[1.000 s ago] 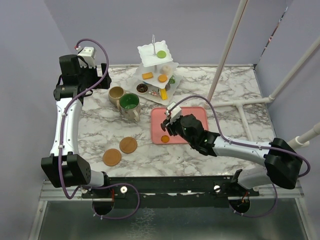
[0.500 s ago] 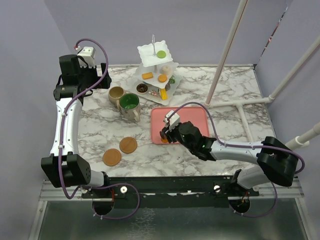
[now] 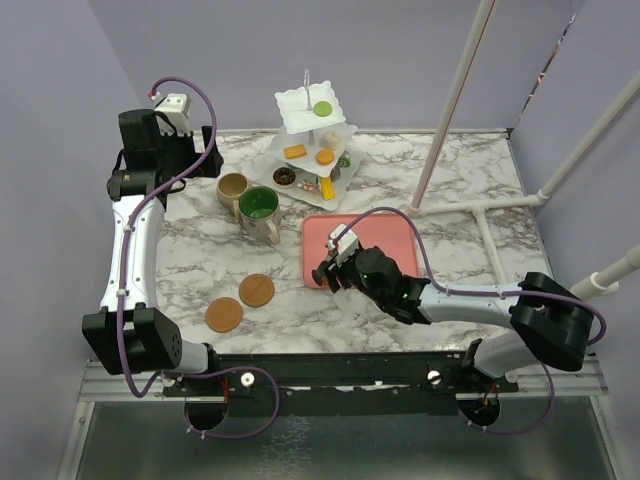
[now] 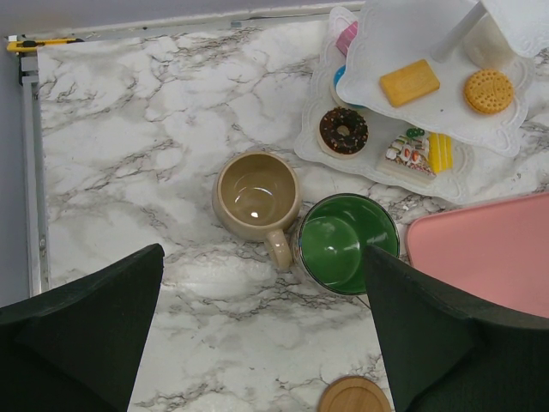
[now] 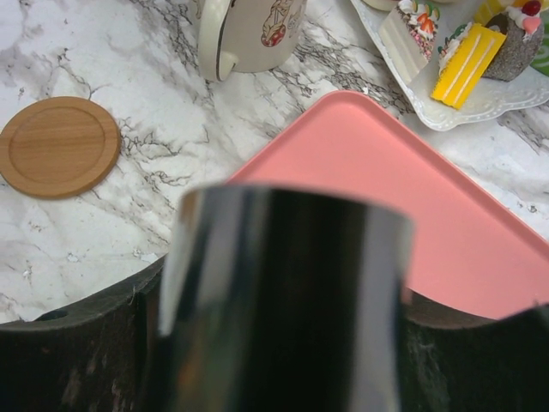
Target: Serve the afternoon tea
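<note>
The right pincer [image 3: 328,275] is held low over the near-left corner of the pink tray [image 3: 395,235]. A dark glossy thing [image 5: 283,292] is seen between its jaws, but whether it is gripped cannot be told. The white stand [image 3: 297,102] lies straight beyond, across the tray. The left pincer [image 4: 262,253] is spread wide and empty.

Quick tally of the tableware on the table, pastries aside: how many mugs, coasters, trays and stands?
Mugs: 2 (beige mug, green mug)
Coasters: 2 (near coaster, far coaster)
Tray: 1
Stand: 1
Total: 6
</note>
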`<state>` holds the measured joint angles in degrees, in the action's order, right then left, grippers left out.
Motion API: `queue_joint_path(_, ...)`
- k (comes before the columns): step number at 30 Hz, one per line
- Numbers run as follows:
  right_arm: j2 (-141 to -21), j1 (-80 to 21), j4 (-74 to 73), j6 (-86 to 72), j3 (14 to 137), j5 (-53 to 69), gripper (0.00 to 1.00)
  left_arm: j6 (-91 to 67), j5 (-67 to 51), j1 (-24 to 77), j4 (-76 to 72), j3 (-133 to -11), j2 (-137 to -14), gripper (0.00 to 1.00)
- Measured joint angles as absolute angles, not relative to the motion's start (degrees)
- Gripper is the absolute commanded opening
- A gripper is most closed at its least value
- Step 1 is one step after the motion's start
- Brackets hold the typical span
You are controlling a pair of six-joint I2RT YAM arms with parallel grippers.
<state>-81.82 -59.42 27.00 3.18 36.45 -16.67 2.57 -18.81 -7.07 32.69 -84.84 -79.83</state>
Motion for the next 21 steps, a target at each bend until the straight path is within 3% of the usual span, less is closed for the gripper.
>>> queue_joint_path(21,-82.5,-59.7,28.1,2.3,35.2,-17.6,0.52,2.6,-18.8,-7.1,32.7,-84.8,-79.8,0.99)
